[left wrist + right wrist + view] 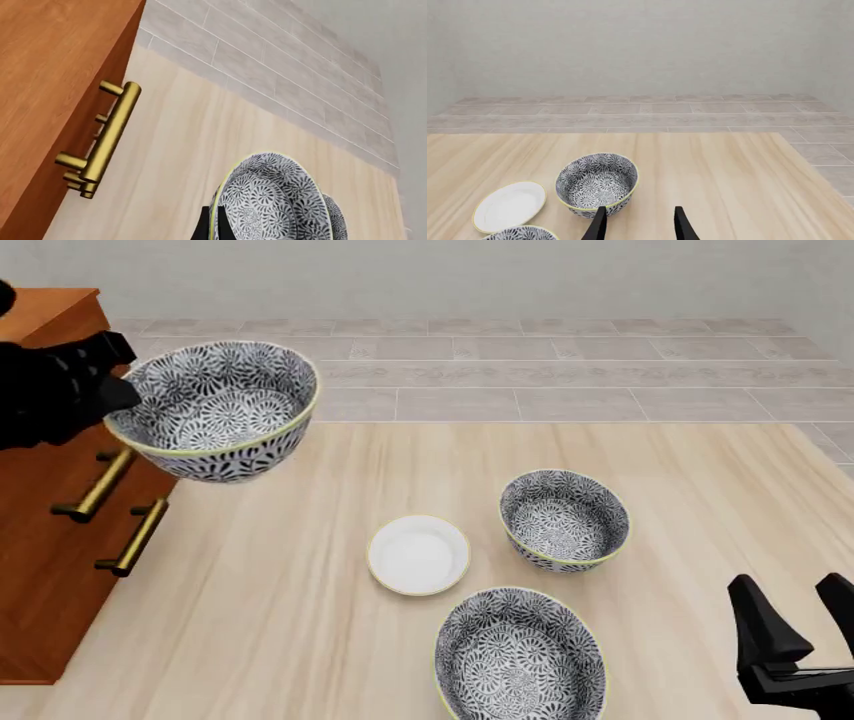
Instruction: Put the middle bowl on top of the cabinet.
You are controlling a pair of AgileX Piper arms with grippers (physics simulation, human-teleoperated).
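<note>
my left gripper (114, 390) pinches the rim of the middle bowl (220, 410), held in air at the frame's upper left beside the cabinet (54, 480); risk: one-sided grip slips, bowl tips or clips cabinet edge.

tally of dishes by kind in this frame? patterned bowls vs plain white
Patterned floral bowls: 3, namely the middle bowl held up by the left gripper beside the cabinet, a small bowl on the table, and a near bowl on the table.
Plain white dish: 1
Total: 4
</note>
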